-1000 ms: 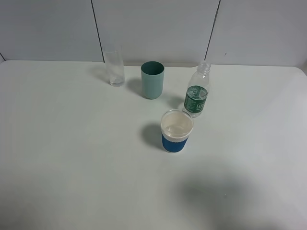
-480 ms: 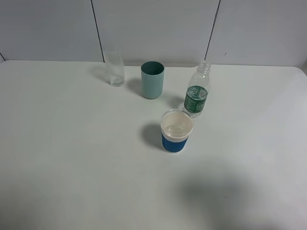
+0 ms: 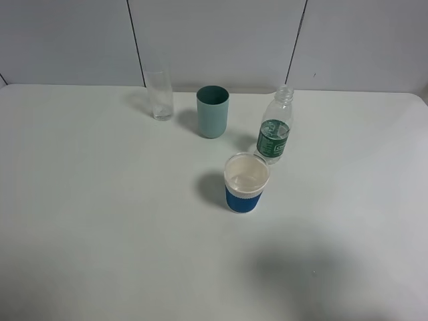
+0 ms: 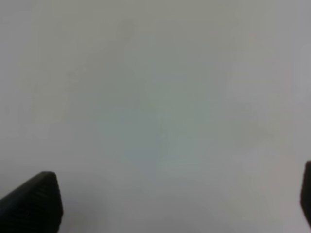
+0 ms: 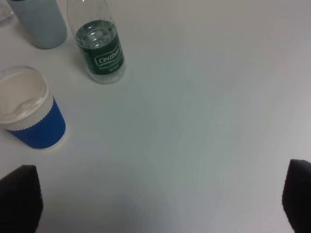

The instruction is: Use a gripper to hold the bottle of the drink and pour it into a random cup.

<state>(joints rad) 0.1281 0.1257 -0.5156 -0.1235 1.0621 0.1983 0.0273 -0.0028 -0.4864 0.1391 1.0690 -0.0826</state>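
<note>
R gripper jaws wide, empty, well short of bottle. L gripper also open. Bottle's upright at 1 o'clock of cup, uncapped. Thin plastic, prob light, crushes easily; grab at label, squeeze gently.

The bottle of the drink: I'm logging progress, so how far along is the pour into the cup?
Nothing looks done: the bottle of the drink stands upright on the table, ungripped, just behind the cup. In hand: the right gripper hangs open, short of the bottle; the left gripper is open over bare table. Left: grasp, lift, pour.
</note>
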